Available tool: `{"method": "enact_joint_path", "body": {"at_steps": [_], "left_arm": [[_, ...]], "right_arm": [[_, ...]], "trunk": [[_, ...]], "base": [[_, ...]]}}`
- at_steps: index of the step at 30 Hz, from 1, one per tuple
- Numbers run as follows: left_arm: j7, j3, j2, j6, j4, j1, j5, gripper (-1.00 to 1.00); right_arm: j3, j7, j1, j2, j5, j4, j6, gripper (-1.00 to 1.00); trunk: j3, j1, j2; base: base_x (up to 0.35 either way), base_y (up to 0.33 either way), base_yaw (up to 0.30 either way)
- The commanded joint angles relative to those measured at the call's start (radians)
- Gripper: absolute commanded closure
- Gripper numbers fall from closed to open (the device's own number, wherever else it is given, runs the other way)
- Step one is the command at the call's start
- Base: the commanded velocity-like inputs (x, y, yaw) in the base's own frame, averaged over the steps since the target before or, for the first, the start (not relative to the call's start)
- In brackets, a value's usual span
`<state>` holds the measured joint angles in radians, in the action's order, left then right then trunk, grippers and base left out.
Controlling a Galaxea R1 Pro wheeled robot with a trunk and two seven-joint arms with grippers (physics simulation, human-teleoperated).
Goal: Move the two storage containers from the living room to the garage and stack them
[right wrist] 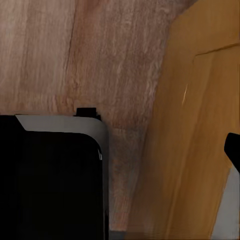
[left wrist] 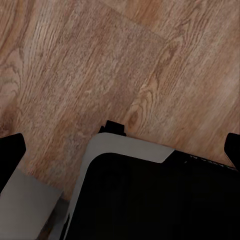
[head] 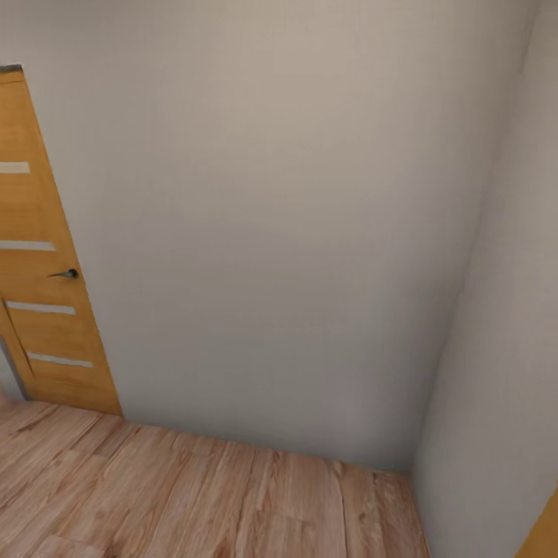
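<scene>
We count one wooden door (head: 46, 263) in head view, with one dark lever handle (head: 66, 273) and four pale horizontal strips (head: 40, 308). Two plain grey-white walls (head: 271, 232) meeting in one corner. One wood-plank floor (head: 178, 496). One sliver of second orange-wood panel (head: 545, 535) at frame's lower corner. Left wrist view: one dark robot base (left wrist: 155, 200) with one grey edge, two black fingertips (left wrist: 10, 150) at frame sides. Right wrist view: one orange-wood door panel (right wrist: 200, 125), one black fingertip (right wrist: 233, 147).
</scene>
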<state>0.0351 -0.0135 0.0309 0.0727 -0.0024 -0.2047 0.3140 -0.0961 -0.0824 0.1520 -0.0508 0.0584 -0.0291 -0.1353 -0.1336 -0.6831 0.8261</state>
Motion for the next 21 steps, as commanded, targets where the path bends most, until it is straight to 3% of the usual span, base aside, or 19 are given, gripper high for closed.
{"method": "enact_joint_path", "body": {"at_steps": [1,8,21], "left_arm": [[0.002,-0.002,0.0,0.003,0.0,-0.001,0.004,-1.0],[0.002,-0.002,0.0,0.005,0.001,-0.001,0.004,-1.0],[0.002,-0.002,0.0,0.006,0.0,-0.001,0.003,-1.0]], "right_arm": [[-0.008,-0.002,0.001,0.0,0.006,-0.003,-0.006,-1.0],[-0.008,-0.002,0.001,0.0,0.006,-0.003,-0.006,-1.0],[-0.008,-0.002,0.001,0.0,0.006,-0.003,-0.006,-1.0]], "trunk": [[-0.001,-0.001,0.001],[-0.001,-0.001,0.001],[-0.001,-0.001,0.001]], "base": [[0.322,0.071,0.267],[0.252,0.015,0.267],[0.011,0.0,0.267]]}}
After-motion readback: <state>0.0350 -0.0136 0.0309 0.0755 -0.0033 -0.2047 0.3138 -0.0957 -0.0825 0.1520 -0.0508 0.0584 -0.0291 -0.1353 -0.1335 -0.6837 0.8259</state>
